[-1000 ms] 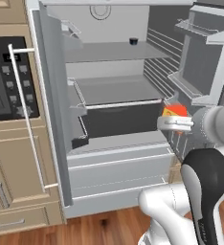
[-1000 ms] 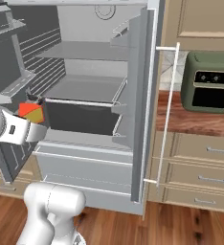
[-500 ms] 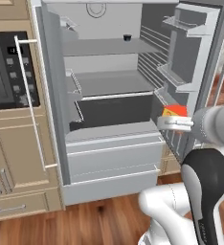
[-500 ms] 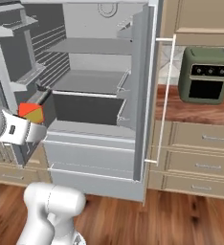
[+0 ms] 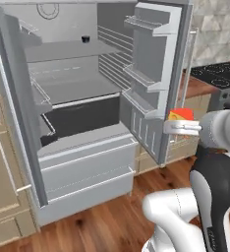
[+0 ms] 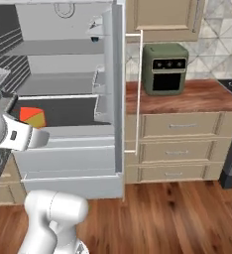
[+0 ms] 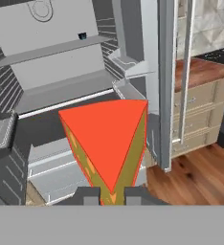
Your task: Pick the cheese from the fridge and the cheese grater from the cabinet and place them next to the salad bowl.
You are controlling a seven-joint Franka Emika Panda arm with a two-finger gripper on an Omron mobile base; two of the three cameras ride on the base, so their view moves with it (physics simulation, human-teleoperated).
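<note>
Matt grey fridge, glossy wood floor, waxy-smooth cheese.

Ahead of the gripper, the tall grey-silver fridge stands open on the brown wooden plank floor. Its upper grey shelf, above and beyond the gripper, carries a small dark blue cup near the back wall. To the gripper's right, a reddish-brown wooden countertop over tan drawer fronts bears a tall grey-green rounded appliance, standing upright against the tiled wall.
</note>
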